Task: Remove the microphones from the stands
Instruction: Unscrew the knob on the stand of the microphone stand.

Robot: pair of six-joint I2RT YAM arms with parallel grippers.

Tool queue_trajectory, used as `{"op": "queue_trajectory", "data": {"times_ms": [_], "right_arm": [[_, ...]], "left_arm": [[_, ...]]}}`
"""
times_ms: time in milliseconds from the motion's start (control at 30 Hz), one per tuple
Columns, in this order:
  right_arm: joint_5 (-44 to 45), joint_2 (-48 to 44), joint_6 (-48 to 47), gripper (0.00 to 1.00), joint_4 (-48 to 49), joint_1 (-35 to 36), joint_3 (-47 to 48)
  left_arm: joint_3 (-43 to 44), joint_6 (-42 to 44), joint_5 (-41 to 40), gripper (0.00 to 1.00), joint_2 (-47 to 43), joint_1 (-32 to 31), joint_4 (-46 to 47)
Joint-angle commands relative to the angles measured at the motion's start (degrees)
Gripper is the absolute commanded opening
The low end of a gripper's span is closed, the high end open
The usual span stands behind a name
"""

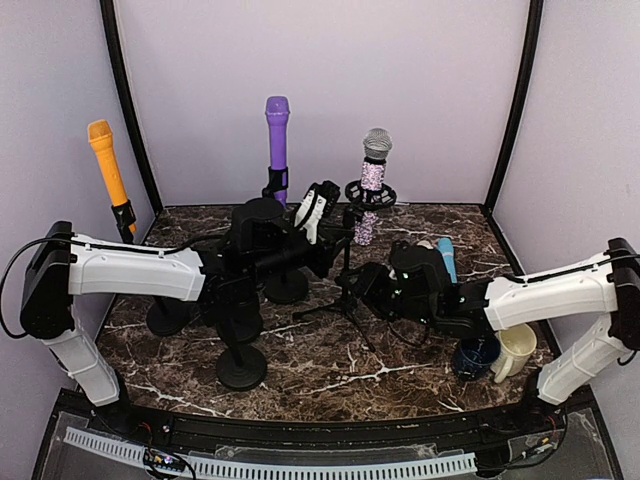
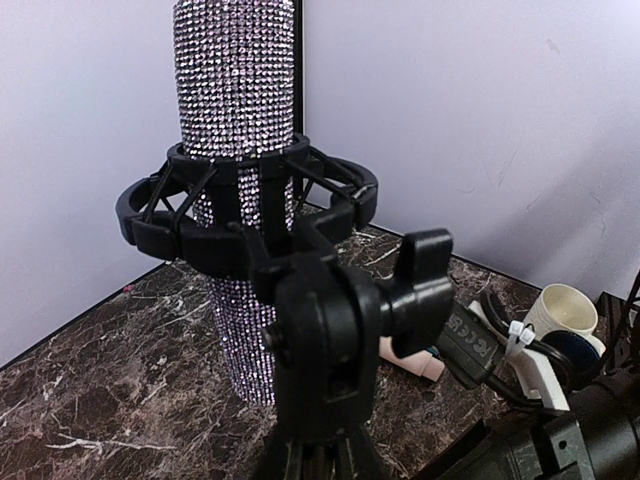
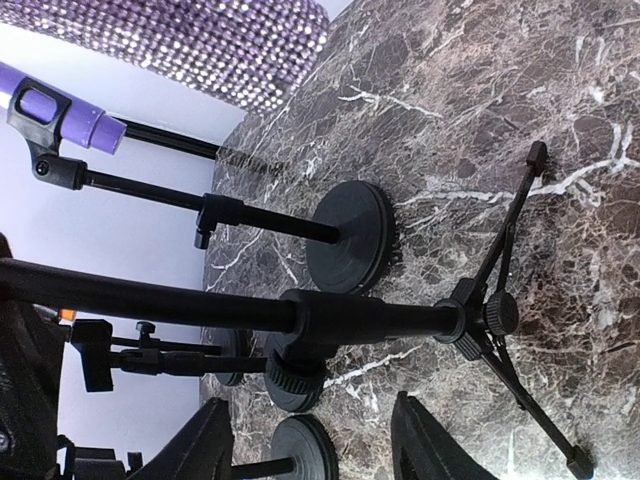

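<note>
Overhead view of a dark marble table [image 1: 400, 365] crowded with microphone stands. The microphone [image 1: 372, 185] to be removed is the one coated in silver rhinestones, standing upright toward the back, right of centre. Its body passes through a black ring mount [image 2: 150, 215] on top of a tripod stand [image 1: 346, 270]. The mesh head [image 1: 377, 143] sits above the ring and the lower body hangs below it. An orange microphone [image 1: 105, 160] and a purple microphone [image 1: 277, 130] stand on other stands to its left.

The left gripper [image 1: 320, 205] reaches in just beside the ring mount with its jaws nearly together. It is probably pinching a thin part of the stand, though its own camera shows only the mount and the swivel joint [image 2: 320, 340] close up. The right gripper [image 3: 308, 405] is low by the stand, fingers apart. The pole [image 3: 370, 320] crosses just beyond the tips and is not clamped.

Judged by its look, the microphone is a stiff, fairly weighty tube. The rhinestone skin is bumpy, so probably less slippery than bare metal (though a hard squeeze might pop stones off). The mesh head would likely dent. The best hold therefore seems to be the body between head and ring, lifting straight up along its length. The tripod looks light and may tip or ride up unless its pole is steadied
</note>
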Motion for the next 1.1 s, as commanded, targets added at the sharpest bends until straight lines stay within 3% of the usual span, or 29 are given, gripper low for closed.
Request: {"op": "queue_trajectory", "data": {"times_ms": [0,767,1067], "right_arm": [[-1.32,2.37,-0.16,0.52,3.43,-0.05,2.78],[-1.33,7.15,0.42,0.36,2.7,-1.07,6.3],[-0.77,7.8,0.37,0.26,1.46,-1.43,6.82]], "left_arm": [[0.46,-1.4,1.04,0.0,0.36,-0.4,-2.76],[0.72,-1.28,1.7,0.0,0.39,-0.44,-2.78],[0.64,-1.08,1.79,0.0,0.36,-0.44,-3.03]]}}
